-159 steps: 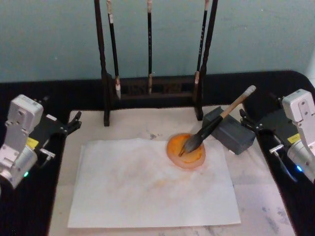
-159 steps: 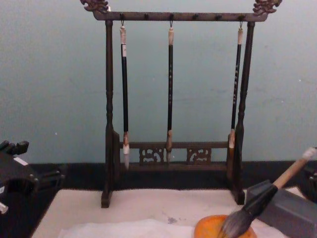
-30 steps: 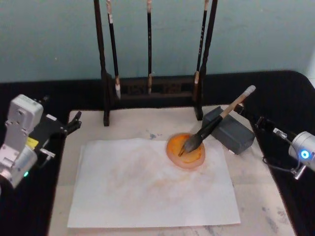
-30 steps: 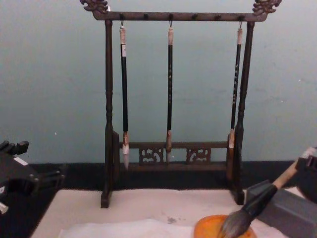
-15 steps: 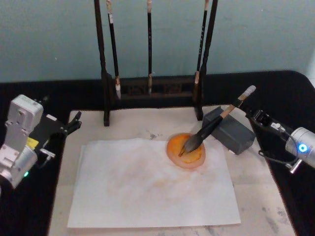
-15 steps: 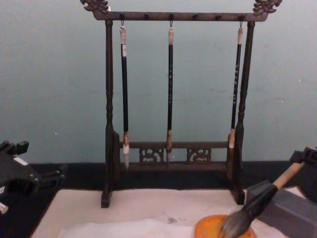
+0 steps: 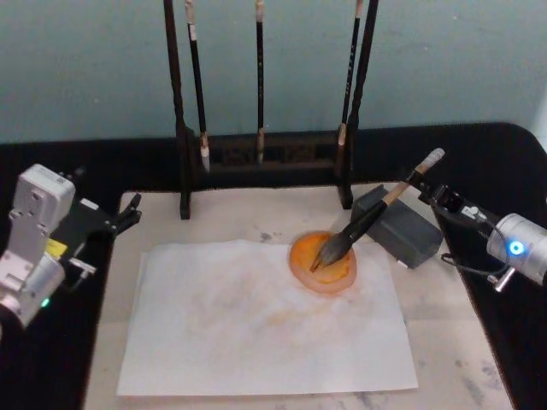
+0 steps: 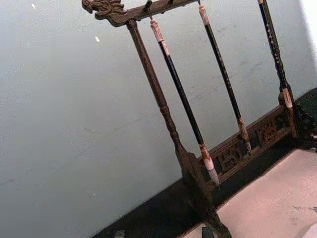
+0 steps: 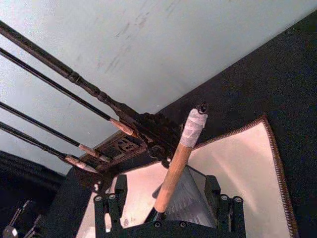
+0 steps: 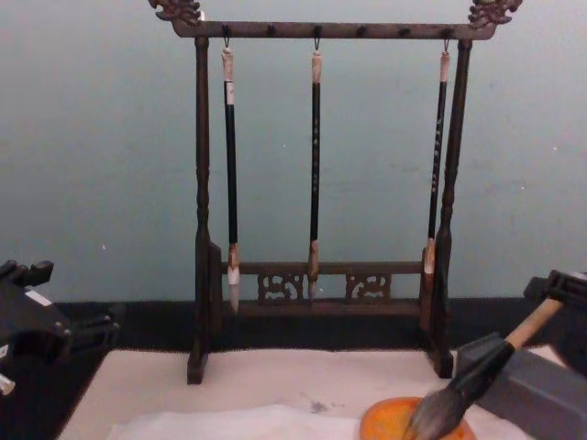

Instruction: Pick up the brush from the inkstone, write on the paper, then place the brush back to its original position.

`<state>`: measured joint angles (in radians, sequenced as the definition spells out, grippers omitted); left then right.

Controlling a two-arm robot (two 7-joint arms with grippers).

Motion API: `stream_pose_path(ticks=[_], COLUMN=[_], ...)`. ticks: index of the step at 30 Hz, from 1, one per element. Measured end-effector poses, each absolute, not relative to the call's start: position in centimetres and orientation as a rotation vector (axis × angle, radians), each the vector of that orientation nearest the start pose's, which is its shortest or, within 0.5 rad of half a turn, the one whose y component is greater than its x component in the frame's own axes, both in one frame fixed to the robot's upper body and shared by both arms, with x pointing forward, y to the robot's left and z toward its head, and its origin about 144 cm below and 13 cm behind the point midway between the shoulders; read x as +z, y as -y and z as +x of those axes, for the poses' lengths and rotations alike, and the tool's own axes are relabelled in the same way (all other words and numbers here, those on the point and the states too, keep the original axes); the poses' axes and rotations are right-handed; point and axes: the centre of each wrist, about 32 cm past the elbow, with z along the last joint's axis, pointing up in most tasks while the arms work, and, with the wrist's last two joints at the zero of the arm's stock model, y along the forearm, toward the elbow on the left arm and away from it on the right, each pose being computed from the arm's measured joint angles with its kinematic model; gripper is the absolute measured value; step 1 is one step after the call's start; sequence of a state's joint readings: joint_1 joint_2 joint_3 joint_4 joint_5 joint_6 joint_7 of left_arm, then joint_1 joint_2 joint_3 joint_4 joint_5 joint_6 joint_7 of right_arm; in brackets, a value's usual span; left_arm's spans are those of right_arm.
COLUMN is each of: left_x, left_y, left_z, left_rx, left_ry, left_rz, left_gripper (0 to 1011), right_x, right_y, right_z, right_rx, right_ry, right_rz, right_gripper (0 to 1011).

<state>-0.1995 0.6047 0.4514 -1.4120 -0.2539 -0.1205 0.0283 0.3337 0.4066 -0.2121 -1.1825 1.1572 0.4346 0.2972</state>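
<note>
The brush (image 7: pixel 376 211) leans with its tan handle across the grey inkstone (image 7: pixel 406 235) and its dark bristles in an orange dish (image 7: pixel 340 275). Its whitish end (image 7: pixel 432 157) points up and to the right. My right gripper (image 7: pixel 432 193) is at the upper handle. In the right wrist view the gripper (image 9: pixel 166 199) is open, with the handle (image 9: pixel 174 167) between its two fingers and not clamped. The white paper (image 7: pixel 256 325) lies flat on the beige felt mat (image 7: pixel 457 363). Parked at the table's left edge, my left gripper (image 7: pixel 128 211) is open.
A dark wooden brush rack (image 7: pixel 261 161) stands at the back of the mat with three thin black-handled brushes (image 10: pixel 315 165) hanging from it. The orange dish overlaps the paper's far right corner. Black tabletop (image 7: pixel 504 145) surrounds the mat.
My right gripper has swung in from the right side of the table to the brush's upper handle and now straddles it. The brush and my left arm have not moved.
</note>
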Motion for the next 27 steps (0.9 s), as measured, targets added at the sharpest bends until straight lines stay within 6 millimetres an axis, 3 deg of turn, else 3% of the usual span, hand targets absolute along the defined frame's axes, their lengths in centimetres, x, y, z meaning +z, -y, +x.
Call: stream_pose_path(ticks=[27], left_x=[114.0], left_y=[-31.0], left_z=[48.9], left_rx=[1.248], left_ry=[0.285], left_rz=[0.304], left_gripper=[1010], right_x=[114.3], right_y=[32.8], right_z=[56.6], right_rx=[-1.013], right_ry=[-0.880], right_rz=[0.270], right_gripper=[1000])
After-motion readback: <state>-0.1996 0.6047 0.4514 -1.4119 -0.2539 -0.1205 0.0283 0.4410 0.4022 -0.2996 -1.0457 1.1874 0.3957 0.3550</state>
